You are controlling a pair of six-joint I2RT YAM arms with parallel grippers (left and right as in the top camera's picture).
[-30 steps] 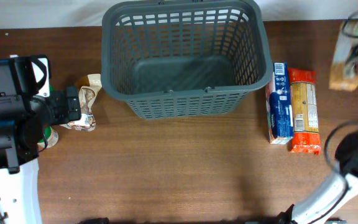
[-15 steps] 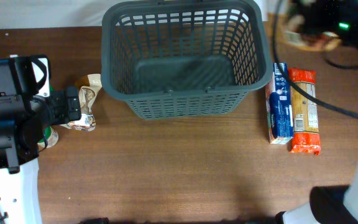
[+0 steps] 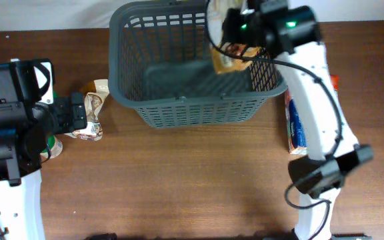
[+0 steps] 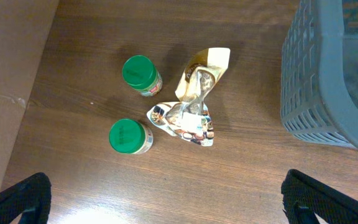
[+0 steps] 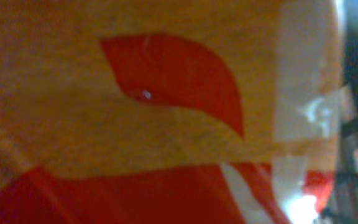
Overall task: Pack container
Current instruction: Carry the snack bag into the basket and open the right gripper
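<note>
The container [image 3: 199,110], a large dark grey lattice basket, stands at the back middle of the table, and its corner shows in the left wrist view [image 4: 328,74]. My right gripper [image 3: 237,37] hangs over the basket's right half, shut on an orange and red snack bag [image 3: 225,60]. That bag fills the right wrist view [image 5: 166,112] and hides the fingers. My left gripper [image 4: 169,202] is open and empty, above the table left of the basket.
A crumpled foil bag [image 4: 191,106] and two green-lidded jars [image 4: 140,74] [image 4: 128,135] lie left of the basket. A blue box [image 3: 293,127] and a sliver of a red pack [image 3: 334,81] lie right of the basket, partly behind my right arm.
My right arm has swung in from the far right with the snack bag, and now holds it over the basket. The left arm has not moved.
</note>
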